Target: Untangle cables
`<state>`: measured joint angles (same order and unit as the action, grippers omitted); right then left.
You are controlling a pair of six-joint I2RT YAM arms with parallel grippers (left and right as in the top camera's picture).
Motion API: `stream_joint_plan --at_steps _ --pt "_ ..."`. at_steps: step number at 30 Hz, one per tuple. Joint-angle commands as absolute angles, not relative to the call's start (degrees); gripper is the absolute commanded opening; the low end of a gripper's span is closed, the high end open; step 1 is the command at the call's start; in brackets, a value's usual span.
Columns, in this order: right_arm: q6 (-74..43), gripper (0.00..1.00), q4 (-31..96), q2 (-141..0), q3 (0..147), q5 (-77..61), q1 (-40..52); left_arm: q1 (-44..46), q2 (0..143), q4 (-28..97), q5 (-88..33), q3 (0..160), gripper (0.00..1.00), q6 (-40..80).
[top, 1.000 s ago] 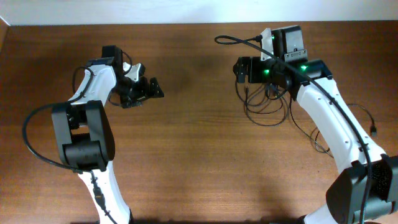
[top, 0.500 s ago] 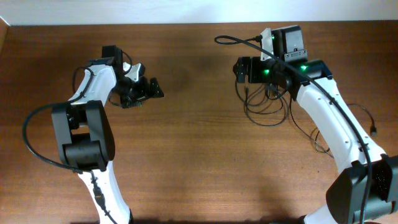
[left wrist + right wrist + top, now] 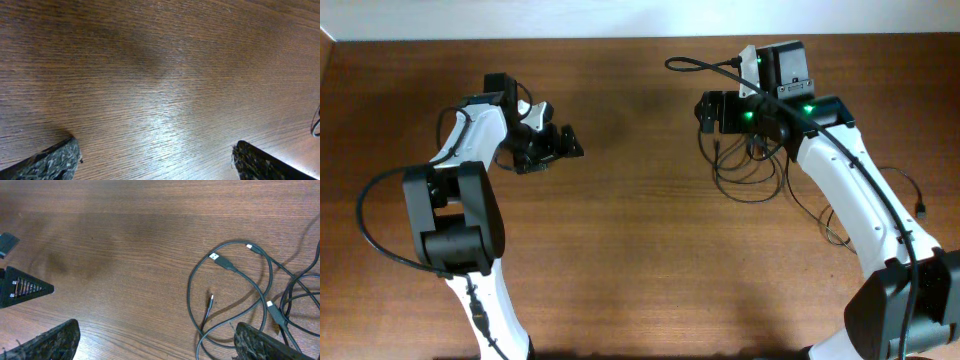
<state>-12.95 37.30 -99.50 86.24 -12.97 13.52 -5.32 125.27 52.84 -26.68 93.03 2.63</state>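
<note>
Spanning the whole scene, the desk [image 3: 640,270] carries the cables [image 3: 222,261] in overlapping loops on its right side, so untangling appears not yet begun. The right hand [image 3: 156,330] hovers just beside them, spread wide and empty. The left hand [image 3: 156,147], well apart, likewise gapes and holds nothing.

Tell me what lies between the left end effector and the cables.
Nothing but bare wooden table: the overhead view shows the stretch from the left end effector to the cables empty.
</note>
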Motion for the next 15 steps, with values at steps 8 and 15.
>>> stream_joint_plan --at_steps 8,15 --pt "-12.86 0.99 37.32 -99.81 86.26 -12.82 13.43 -5.04 108.03 52.71 -26.50 93.84 0.99 2.13" --pt "-12.86 0.99 37.32 -99.81 86.26 -12.82 13.43 -5.04 88.29 52.73 -26.50 93.84 0.99 2.15"
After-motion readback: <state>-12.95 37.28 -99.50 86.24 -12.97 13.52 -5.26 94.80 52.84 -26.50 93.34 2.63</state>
